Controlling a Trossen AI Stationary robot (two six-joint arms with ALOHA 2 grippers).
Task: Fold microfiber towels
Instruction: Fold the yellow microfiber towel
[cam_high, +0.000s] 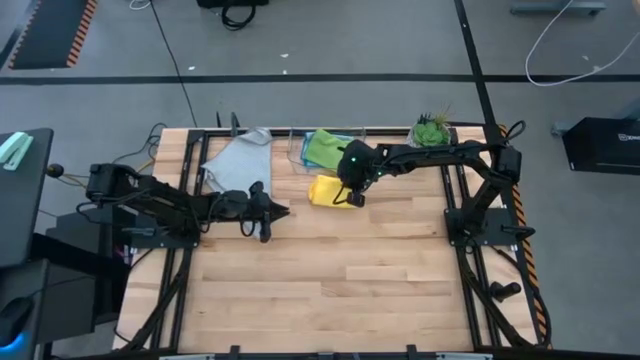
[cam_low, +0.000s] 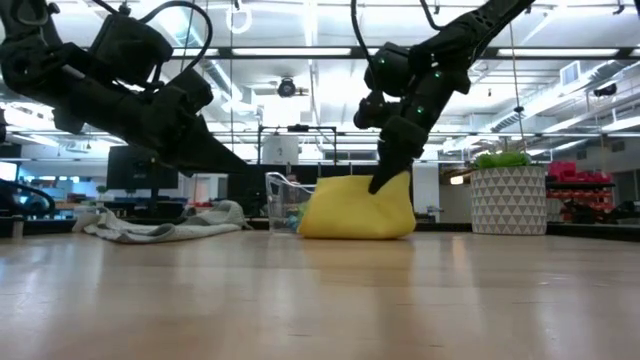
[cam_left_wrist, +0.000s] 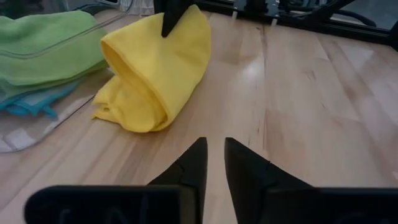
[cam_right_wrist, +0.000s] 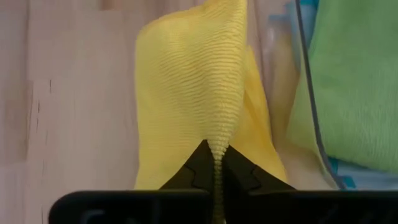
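Note:
The yellow towel (cam_high: 328, 191) lies bunched on the table beside a clear bin (cam_high: 300, 152) that holds the green towel (cam_high: 325, 147) over the light blue one (cam_left_wrist: 31, 102). My right gripper (cam_high: 353, 198) is shut on the yellow towel. The grey towel (cam_high: 238, 158) lies crumpled at the far left. My left gripper (cam_high: 276, 212) is left of the yellow towel, its fingers nearly together and empty; it also shows in the left wrist view (cam_left_wrist: 213, 155). My right gripper pinches a raised fold of the yellow towel (cam_right_wrist: 219, 152) between its two fingertips, coming from above and slanting down. The cloth rises to the fingers in a peak (cam_low: 395, 185), and the rest of the towel lies bunched on the table (cam_low: 345, 225).
A white patterned plant pot (cam_high: 431, 131) stands at the far right corner. The clear bin's wall (cam_right_wrist: 308, 93) stands right beside the yellow towel. Bare wooden table (cam_high: 330, 280) spreads toward the near edge.

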